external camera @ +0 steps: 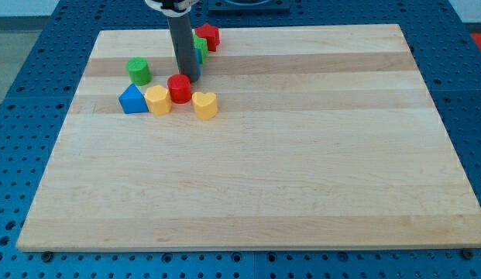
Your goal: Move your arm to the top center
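My dark rod comes down from the view's top, and my tip (187, 78) rests on the wooden board (302, 155) in its upper left part. The tip stands just above a red cylinder (179, 88) and beside a blue block (197, 71) mostly hidden behind the rod. A green block (200, 48) and a red block (208, 36) lie right of the rod, toward the top edge. A green cylinder (138, 70) lies left of the tip. Below it sit a blue triangular block (132, 99), a yellow block (157, 100) and a yellow heart-shaped block (204, 105).
The board lies on a blue perforated table (23, 116) that shows on all sides.
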You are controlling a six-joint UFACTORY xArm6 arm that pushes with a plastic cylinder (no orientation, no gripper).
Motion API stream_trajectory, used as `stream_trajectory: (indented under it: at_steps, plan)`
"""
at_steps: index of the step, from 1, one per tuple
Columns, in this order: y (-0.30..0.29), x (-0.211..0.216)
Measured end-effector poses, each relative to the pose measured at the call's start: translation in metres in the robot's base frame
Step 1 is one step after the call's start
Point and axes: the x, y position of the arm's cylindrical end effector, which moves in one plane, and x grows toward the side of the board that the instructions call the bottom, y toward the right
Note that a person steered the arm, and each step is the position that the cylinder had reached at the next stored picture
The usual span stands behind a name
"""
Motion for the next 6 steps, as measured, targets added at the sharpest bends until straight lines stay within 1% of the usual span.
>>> stream_trajectory:
  at_steps: [1,2,3,6]
  plan:
    - [0.086,-0.012]
    - [0.123,-0.076]
    - [0.088,-0.13]
    - [0.016,-0.135]
